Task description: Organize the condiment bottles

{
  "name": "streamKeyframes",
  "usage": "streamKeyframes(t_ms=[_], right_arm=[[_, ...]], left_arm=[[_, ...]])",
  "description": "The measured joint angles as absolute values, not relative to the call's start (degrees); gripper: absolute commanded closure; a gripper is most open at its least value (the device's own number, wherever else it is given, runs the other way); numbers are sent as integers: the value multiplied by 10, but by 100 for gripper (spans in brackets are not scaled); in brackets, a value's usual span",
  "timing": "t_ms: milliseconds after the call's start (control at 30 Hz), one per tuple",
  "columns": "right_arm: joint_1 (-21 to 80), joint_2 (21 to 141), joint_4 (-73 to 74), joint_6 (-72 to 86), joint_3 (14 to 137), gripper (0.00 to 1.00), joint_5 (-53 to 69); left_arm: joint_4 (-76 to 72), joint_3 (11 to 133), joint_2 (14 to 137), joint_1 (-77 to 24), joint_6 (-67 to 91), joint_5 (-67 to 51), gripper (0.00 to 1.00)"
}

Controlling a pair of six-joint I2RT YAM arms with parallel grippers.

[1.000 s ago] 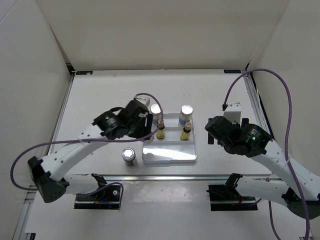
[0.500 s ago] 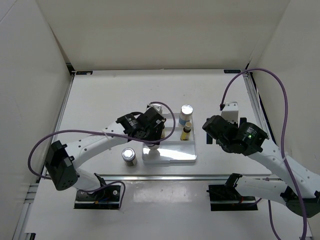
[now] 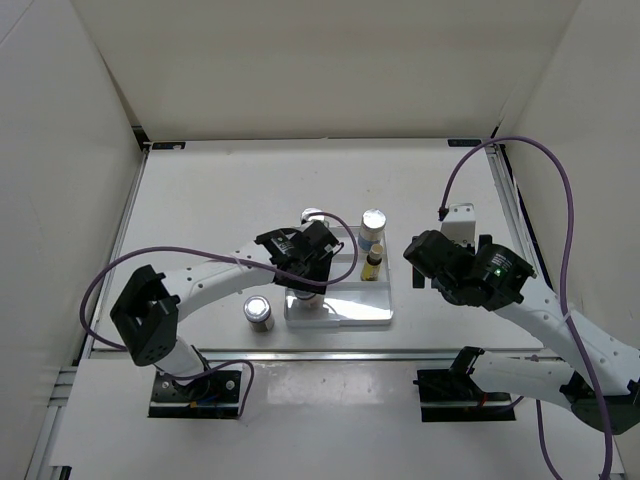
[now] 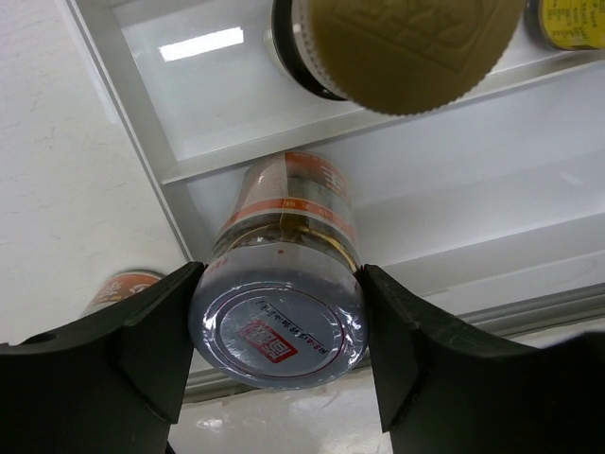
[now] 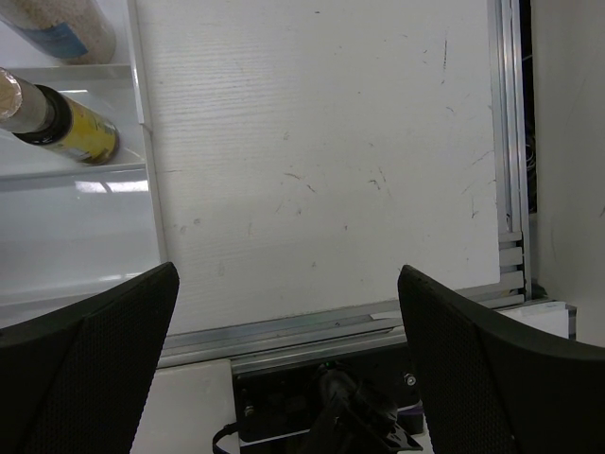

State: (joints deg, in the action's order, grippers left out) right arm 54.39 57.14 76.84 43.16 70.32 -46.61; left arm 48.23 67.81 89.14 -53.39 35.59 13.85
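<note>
Now the left gripper (image 4: pixel 279 314) is swung in from the left and hung over the tray (image 3: pixel 345 316) at centre frame. A short brown jar (image 4: pixel 288 213) is being released at its silver lid above the near row, so placement is judged close. The right gripper (image 5: pixel 285 284) is held spread and empty, right of the tray. Two tall white bottles (image 3: pixel 372 228) are seen in the far row and two yellow bottles (image 3: pixel 373 263) in the middle row. A second jar (image 3: pixel 259 313) is left on the table (image 3: pixel 200 200), lower left of the tray.

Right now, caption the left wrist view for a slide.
Left gripper opening around a silver-lidded jar at the near row of the white tray, a tan-capped bottle standing in the row behind.
</note>
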Motion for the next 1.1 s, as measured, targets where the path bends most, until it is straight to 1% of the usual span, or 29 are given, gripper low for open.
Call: streamKeyframes(t_ms=[33, 67, 200, 300, 400, 467, 567, 633, 700, 833, 933, 1100], right_arm=[[544, 571, 768, 432, 703, 0, -466], [544, 571, 768, 432, 703, 0, -466], [544, 571, 768, 431, 703, 0, -466], [544, 571, 768, 432, 703, 0, -466], [544, 571, 768, 432, 703, 0, -466], [544, 571, 768, 431, 703, 0, -466], [544, 571, 768, 431, 702, 0, -466], [544, 571, 768, 431, 702, 0, -466], [544, 571, 768, 431, 702, 0, -466], [544, 571, 768, 430, 702, 0, -466], [544, 571, 768, 429, 701, 0, -466], [544, 571, 768, 429, 696, 0, -466]], left_arm=[[482, 678, 891, -534, 356, 138, 19], [482, 678, 890, -534, 358, 138, 0], [491, 679, 854, -534, 358, 147, 0], [528, 699, 805, -534, 357, 180, 0], [567, 711, 730, -532, 364, 227, 0], [590, 708, 658, -523, 375, 243, 0], [614, 674, 546, -498, 414, 244, 0], [626, 630, 481, -480, 448, 242, 0], [645, 583, 449, -473, 480, 234, 0], [662, 512, 481, -467, 518, 215, 0], [654, 496, 526, -464, 531, 203, 0], [616, 493, 555, -437, 528, 177, 0]])
